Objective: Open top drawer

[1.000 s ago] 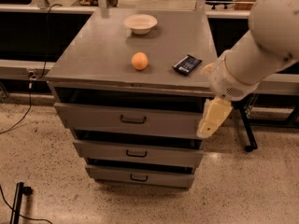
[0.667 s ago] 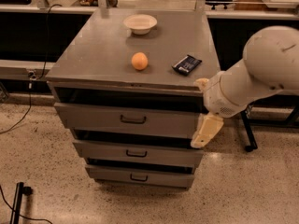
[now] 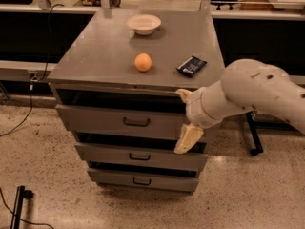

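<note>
The grey metal cabinet (image 3: 95,66) has three drawers, each with a small dark bail handle. The top drawer (image 3: 95,120) is the widest and tallest; its front stands a little out from the cabinet, with a dark gap above it, and its handle (image 3: 136,122) sits at centre. My gripper (image 3: 186,118) is at the right end of the top drawer's front, well right of the handle. It looks open: one cream fingertip (image 3: 183,95) shows by the cabinet's top edge and the other (image 3: 187,140) hangs below the drawer front. It holds nothing.
On the cabinet top lie an orange (image 3: 143,62), a white bowl (image 3: 143,24) and a dark packet (image 3: 191,66). The middle drawer (image 3: 105,155) and bottom drawer (image 3: 109,179) also stick out slightly. A dark stand leg (image 3: 253,135) is at the right, cables (image 3: 19,123) at the left.
My arm has swung left and lower, bringing the gripper from beside the cabinet's right edge onto the right end of the top drawer's front. The drawers have not moved.
</note>
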Available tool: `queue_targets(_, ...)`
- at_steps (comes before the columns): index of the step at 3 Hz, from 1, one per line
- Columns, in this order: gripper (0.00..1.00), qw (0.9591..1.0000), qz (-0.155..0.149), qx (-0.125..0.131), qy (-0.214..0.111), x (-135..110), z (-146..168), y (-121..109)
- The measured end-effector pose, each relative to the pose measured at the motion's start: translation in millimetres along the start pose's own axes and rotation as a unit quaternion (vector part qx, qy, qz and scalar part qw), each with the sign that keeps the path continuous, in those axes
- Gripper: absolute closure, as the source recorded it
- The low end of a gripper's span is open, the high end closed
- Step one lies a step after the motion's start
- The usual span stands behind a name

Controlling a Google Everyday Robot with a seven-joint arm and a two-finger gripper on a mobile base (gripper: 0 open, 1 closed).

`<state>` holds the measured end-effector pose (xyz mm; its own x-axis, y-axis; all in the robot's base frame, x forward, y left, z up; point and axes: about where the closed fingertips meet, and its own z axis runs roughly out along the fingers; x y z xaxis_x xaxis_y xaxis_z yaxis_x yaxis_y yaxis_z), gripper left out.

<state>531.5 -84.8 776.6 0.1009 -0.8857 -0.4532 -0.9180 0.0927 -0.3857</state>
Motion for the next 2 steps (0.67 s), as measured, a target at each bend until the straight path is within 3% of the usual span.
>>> queue_targets(2,0.0,0.9991,-0.016,-0.024,-0.031,-6.2,46.3,12.9)
